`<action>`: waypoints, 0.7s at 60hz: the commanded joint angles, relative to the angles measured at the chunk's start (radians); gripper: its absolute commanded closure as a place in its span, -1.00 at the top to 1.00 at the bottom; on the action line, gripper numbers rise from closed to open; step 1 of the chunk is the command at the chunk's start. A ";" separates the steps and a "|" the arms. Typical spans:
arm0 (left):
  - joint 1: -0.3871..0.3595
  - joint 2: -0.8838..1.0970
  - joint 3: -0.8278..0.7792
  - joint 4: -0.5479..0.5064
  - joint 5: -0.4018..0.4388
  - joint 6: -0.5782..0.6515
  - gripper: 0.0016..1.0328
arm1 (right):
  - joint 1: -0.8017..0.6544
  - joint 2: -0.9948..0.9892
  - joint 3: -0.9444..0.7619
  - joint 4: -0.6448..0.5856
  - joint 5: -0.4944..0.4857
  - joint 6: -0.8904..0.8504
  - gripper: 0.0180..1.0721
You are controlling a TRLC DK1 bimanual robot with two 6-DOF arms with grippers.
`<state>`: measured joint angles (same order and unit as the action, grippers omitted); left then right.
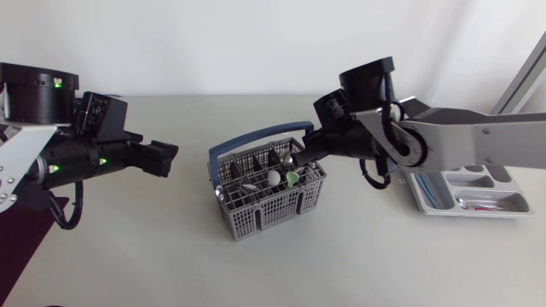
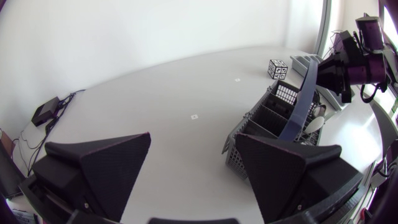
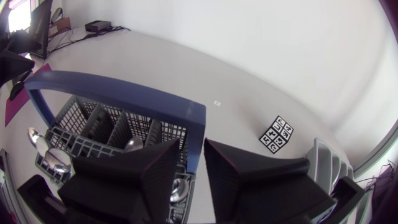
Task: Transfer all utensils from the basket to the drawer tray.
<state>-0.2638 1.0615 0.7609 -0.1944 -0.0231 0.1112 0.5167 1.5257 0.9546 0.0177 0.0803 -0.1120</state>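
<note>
Closest to the wrist cameras are the grippers' own black fingers. Seen from the left wrist, the left gripper (image 2: 193,142) has its jaws spread wide and holds nothing. It hangs over bare table (image 1: 171,256) toward the left edge, well apart from the basket (image 1: 269,209), which it faces.

Seen from the right wrist, the right gripper (image 3: 193,149) has its jaws only a narrow gap apart and holds nothing that shows. It hangs over the basket's far right corner. The end of the blue handle (image 3: 124,93) shows through that gap, past the fingertips.

That grey mesh basket stands near the table's middle, its handle arched over it from end to end. Utensils stand upright in its compartments. From above, a pale spoon (image 1: 273,177) and a green piece (image 1: 293,177) sit in the middle cells. From the right wrist, two shiny spoon bowls (image 3: 38,140) show at the end away from that gripper.

At the table's right edge, partly under the right arm, lies the tray (image 1: 512,213), white with several compartments. Something reddish lies in its near compartment; I cannot tell what.

Between basket and tray, toward the far edge, sits a black-and-white cube (image 2: 277,68). At the near left corner lies a maroon mat (image 1: 21,234).
</note>
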 commanded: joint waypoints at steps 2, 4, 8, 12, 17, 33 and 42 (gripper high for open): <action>-0.025 -0.032 -0.041 -0.013 0.003 0.036 0.86 | 0.014 -0.116 -0.062 -0.010 0.010 0.031 0.50; -0.029 -0.038 -0.043 -0.017 0.003 0.041 0.86 | 0.014 -0.154 -0.085 -0.010 0.010 0.029 0.50; -0.046 -0.066 -0.055 -0.023 0.003 0.054 0.86 | 0.017 -0.220 -0.125 -0.010 0.010 0.020 0.50; -0.064 -0.101 -0.072 -0.025 0.003 0.067 0.86 | 0.019 -0.295 -0.159 -0.039 0.010 0.020 0.50; -0.107 -0.110 -0.084 -0.059 0.002 0.087 0.76 | 0.006 -0.364 -0.191 -0.079 0.004 0.018 0.50; -0.163 -0.014 -0.109 -0.088 -0.001 0.094 0.37 | -0.182 -0.412 -0.315 -0.085 -0.113 -0.037 -0.24; -0.160 0.078 -0.109 -0.054 -0.001 0.094 -0.08 | -0.224 -0.338 -0.326 -0.032 -0.162 -0.058 -0.65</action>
<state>-0.4213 1.0790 0.6708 -0.2680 -0.0238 0.1852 0.3122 1.1351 0.6426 -0.0486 -0.0563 -0.1452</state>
